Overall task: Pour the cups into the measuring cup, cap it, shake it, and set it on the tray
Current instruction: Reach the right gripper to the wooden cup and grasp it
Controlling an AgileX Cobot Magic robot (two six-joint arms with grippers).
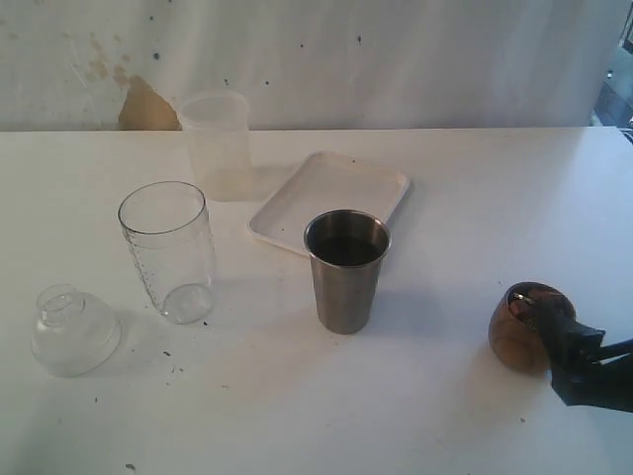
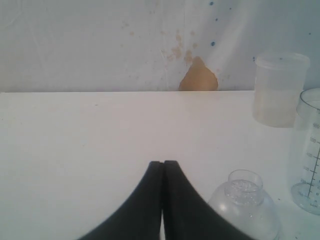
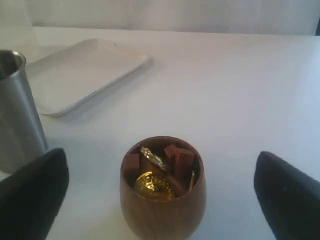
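Step in hand: first pour, grasp stage. Right claw is spread wide, one finger on either side of the wooden cup; no contact is evident. The cup stands upright at the lower right of the exterior view, on the surface; it holds brown pieces and something gold-foiled, possibly wrapped sweets (view soft). Left claw is pressed together, pinching nothing, close to the domed cap at lower left.

Measuring cup is left of centre, uncapped, apparently empty; steel tumbler is at centre, just in front of the tray; the tray is bare.

Next move, as judged: close on the cup's rounded belly, squarely, since the curved wall could slip; lift clear; carry it leftward past the tumbler to the measuring cup's mouth, well apart from here; tilt slowly so the loose pieces drop inside.
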